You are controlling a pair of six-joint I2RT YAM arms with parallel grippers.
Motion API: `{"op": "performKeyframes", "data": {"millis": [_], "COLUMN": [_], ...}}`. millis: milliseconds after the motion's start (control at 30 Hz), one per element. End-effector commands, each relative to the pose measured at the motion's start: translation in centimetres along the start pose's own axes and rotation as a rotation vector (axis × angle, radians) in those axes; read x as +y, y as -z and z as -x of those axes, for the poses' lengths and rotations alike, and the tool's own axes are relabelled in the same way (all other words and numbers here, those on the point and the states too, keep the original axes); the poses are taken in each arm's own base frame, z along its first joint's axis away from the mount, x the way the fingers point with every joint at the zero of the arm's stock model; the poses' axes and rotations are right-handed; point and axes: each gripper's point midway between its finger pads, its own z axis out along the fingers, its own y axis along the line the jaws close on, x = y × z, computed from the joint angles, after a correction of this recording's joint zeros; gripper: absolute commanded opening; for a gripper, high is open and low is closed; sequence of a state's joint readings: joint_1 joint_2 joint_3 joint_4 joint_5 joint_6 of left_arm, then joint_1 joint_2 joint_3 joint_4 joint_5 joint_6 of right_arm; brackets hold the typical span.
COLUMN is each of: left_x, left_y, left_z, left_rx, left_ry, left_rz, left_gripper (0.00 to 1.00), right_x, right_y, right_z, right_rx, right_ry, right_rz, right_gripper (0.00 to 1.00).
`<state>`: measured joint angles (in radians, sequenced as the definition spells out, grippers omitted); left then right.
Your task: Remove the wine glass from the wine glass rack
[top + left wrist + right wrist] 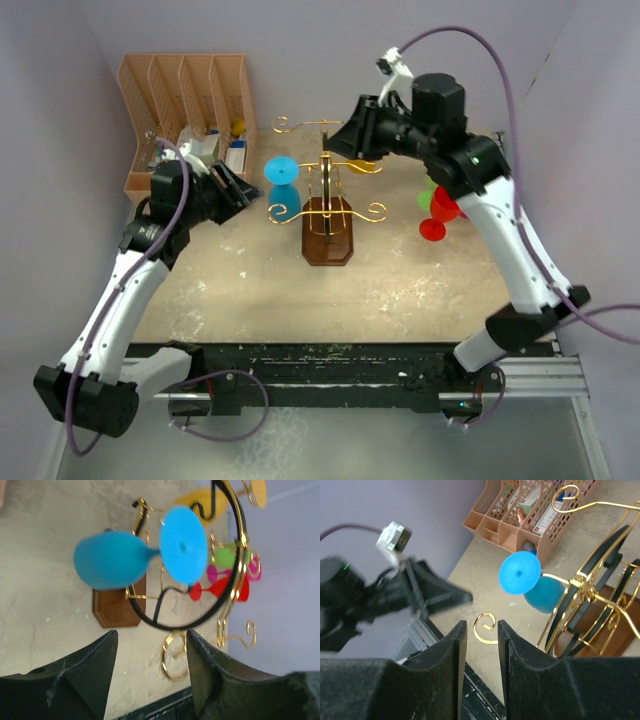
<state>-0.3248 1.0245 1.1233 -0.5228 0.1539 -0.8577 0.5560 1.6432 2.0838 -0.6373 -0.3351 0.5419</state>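
The gold wire wine glass rack stands mid-table on its brown hexagonal base. A blue wine glass hangs upside down from its left arm. It also shows in the left wrist view and in the right wrist view. A yellow glass hangs on the rack's right side. My left gripper is open and empty, just left of the blue glass and apart from it. My right gripper hovers over the rack's back right; its jaws stand a narrow gap apart and hold nothing.
A tan slotted file organiser with small items stands at the back left. Red, green and magenta glasses stand on the table right of the rack, under my right arm. Scroll-ended rack arms stick out toward both grippers.
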Motion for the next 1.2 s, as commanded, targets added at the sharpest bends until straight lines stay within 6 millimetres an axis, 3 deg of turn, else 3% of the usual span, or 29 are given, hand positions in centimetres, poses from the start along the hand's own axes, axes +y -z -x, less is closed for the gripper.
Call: {"op": "performKeyframes", "data": {"millis": [0, 33, 167, 300, 467, 900, 1167], "left_x": [-0.9, -0.6, -0.6, -1.8, -1.8, -2.1, -2.5], "left_y": [-0.8, -1.3, -3.2, -3.8, -4.6, -6.9, -7.7], "left_z": [4.7, 4.5, 4.3, 4.5, 4.7, 4.7, 4.4], "left_rx": [-0.052, -0.030, 0.002, -0.004, 0.006, 0.044, 0.057], "left_ry": [0.110, 0.132, 0.187, 0.228, 0.244, 0.268, 0.284], "left_rz": [-0.155, -0.188, -0.274, -0.399, -0.413, -0.454, -0.475], "left_gripper": [0.60, 0.60, 0.57, 0.55, 0.54, 0.50, 0.42], "right_x": [2.3, 2.8, 3.1, 2.8, 3.0, 3.2, 2.8], "right_y": [6.0, 7.6, 10.3, 11.9, 13.5, 14.7, 14.3], "right_z": [2.1, 2.1, 0.6, -0.7, -1.2, -1.5, -1.9], "right_rx": [-0.172, -0.199, -0.219, -0.233, -0.266, -0.286, -0.270], "right_ry": [0.059, 0.064, 0.065, 0.056, 0.055, 0.052, 0.052], "right_rz": [0.016, 0.023, 0.033, 0.029, 0.040, 0.042, 0.035], "right_gripper": [0.34, 0.33, 0.33, 0.33, 0.33, 0.33, 0.33]}}
